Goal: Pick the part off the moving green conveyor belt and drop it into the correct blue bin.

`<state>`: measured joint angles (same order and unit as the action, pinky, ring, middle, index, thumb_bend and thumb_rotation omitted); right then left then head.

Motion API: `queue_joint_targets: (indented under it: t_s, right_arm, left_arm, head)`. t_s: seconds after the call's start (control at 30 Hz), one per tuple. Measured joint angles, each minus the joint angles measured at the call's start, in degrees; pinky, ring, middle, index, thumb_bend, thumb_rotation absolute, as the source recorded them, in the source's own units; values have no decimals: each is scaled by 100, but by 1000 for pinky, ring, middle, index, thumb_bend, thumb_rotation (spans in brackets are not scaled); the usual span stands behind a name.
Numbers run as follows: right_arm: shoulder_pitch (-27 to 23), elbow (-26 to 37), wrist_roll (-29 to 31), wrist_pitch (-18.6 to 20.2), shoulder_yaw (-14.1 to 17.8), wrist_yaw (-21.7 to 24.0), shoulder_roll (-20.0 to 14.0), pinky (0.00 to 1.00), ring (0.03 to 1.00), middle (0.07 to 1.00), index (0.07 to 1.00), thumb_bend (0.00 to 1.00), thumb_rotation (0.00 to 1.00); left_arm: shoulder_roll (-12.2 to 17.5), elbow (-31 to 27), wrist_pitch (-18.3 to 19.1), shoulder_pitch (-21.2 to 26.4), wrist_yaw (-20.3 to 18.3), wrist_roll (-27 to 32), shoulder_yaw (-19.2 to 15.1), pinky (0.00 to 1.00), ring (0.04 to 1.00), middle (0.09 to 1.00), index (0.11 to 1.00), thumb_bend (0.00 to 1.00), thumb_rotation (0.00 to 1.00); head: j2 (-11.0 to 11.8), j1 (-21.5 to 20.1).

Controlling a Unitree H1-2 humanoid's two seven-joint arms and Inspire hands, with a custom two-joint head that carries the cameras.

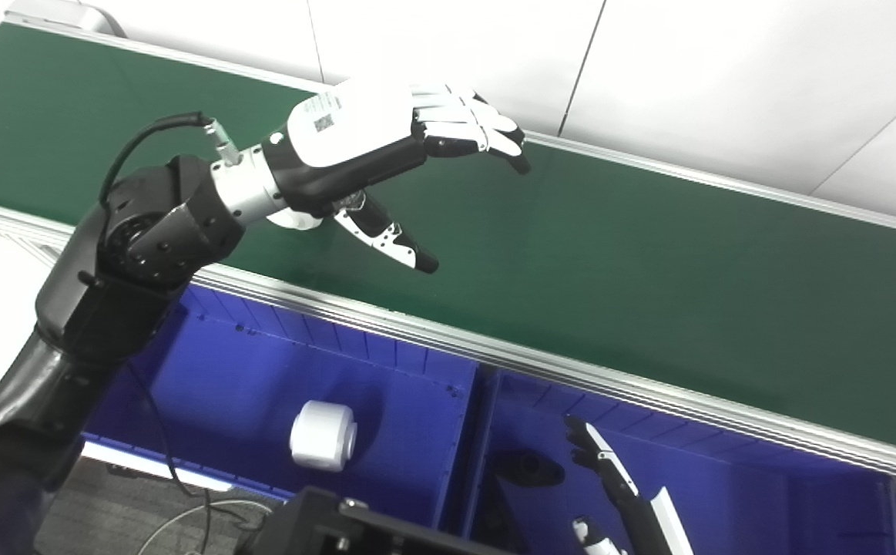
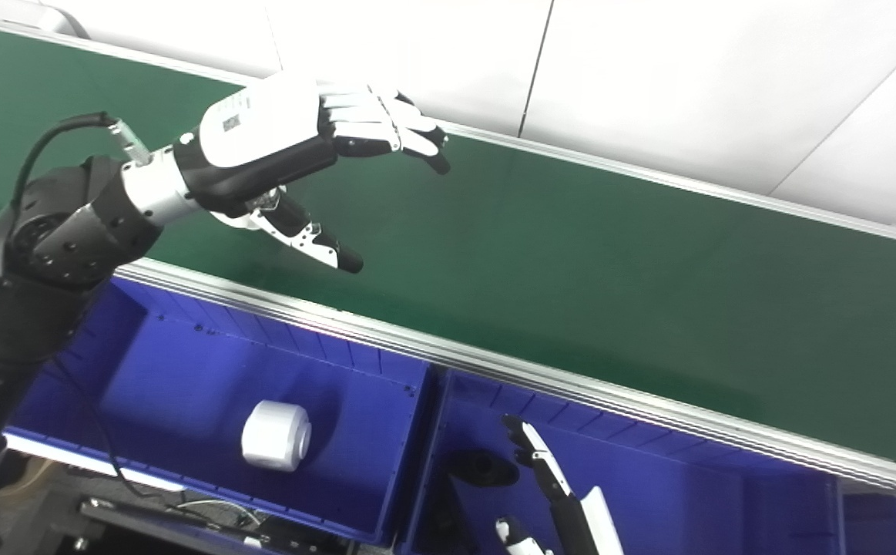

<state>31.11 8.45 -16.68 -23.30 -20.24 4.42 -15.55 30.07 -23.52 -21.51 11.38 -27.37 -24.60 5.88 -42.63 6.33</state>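
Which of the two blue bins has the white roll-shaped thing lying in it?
The left blue bin, below the raised left hand, holds the white cylindrical part. The right bin shows only a dark object.

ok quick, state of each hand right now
Left hand: open, fingers and thumb spread above the green conveyor belt, holding nothing.
Right hand: only partly in view, low over the right blue bin; cannot tell.

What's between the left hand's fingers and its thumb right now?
Nothing: in both views only bare green belt shows in the gap between the open left hand's fingers and thumb.
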Motion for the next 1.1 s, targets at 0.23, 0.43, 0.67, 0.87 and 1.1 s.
queue_joint_targets:
  t_s: [0.23, 0.43, 0.67, 0.87, 1.1]
  right_arm:
    - [44, 1, -16, 0, 1, -6, 0, 858, 913, 950, 936, 635, 1000]
    - [102, 1, -12, 0, -20, -21, 0, 860, 914, 950, 936, 634, 999]
    - [117, 0, -16, 0, -36, -58, -3, 855, 913, 950, 935, 629, 998]
    - [146, 1, -2, 0, -47, -57, -5, 856, 913, 949, 934, 628, 991]
    - [166, 1, -8, 0, -42, -57, -5, 850, 911, 948, 933, 636, 995]
  left_arm:
    - [1, 517, -93, 184, -9, -358, 271, 891, 913, 924, 865, 763, 376]
    - [45, 707, -79, 232, -175, -485, 411, 899, 928, 932, 884, 761, 468]
    - [72, 1160, 32, 303, -342, -578, 551, 915, 939, 942, 895, 787, 527]
    - [75, 1544, 7, 343, -339, -650, 576, 903, 934, 944, 895, 795, 523]
    - [85, 1854, -38, 383, -329, -760, 618, 917, 931, 942, 885, 796, 505]
  head:
    - [-9, -53]
    - [-18, -62]
    - [-26, -88]
    - [-26, -97]
    - [-44, -132]
